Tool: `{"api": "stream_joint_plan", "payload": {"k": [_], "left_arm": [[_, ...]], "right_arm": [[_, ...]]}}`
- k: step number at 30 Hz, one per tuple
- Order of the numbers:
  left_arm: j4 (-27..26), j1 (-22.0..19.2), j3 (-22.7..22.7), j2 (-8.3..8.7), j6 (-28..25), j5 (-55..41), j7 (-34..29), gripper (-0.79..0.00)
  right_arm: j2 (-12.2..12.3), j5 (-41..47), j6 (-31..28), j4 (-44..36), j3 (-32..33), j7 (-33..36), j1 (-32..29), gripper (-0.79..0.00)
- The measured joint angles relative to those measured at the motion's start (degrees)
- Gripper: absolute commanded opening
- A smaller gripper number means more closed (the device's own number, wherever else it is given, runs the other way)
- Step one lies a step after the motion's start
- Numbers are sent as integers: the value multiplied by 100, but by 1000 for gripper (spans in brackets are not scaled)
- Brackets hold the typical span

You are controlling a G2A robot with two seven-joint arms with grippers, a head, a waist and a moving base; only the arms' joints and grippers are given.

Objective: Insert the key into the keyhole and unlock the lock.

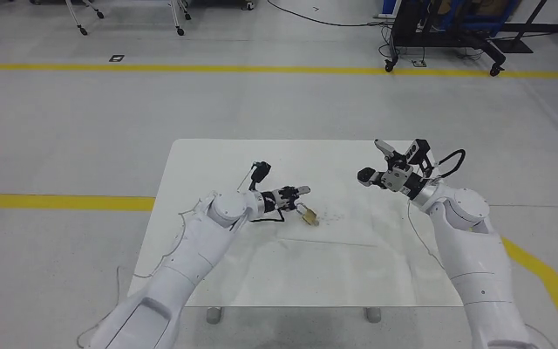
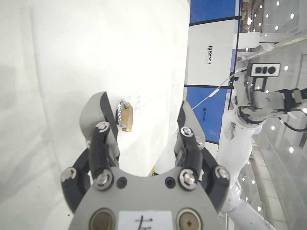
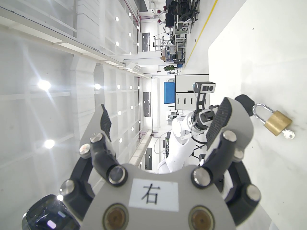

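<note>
"Jaws on the left gripper (image 2: 144, 101), how do they stand?"
"Spread wide, holding nothing. One finger (image 2: 109, 111) is just beside the padlock (image 2: 126, 118) — I cannot tell if it touches."
"And the right gripper (image 3: 165, 106)?"
"Also spread wide and empty, raised above the table (image 1: 392, 262), well apart from the padlock."
"Where does the padlock lie?"
"On the table. Seen from the top, it is at about five o'clock from the left gripper, and the right gripper is at about two o'clock from it. The key (image 3: 288, 134) sticks out of the brass body's base — the end away from the shackle."
</note>
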Motion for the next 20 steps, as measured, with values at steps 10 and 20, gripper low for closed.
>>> {"api": "stream_joint_plan", "payload": {"k": [10, 20], "left_arm": [[-3217, 945, -1401, 703, 64, 2501, 382, 0], [-4573, 1580, -2262, 933, -66, 3510, 341, 0]], "right_arm": [[-7, 94, -744, -32, 364, -1320, 25, 0], [9, 228, -1274, -77, 663, -1623, 21, -1]]}}
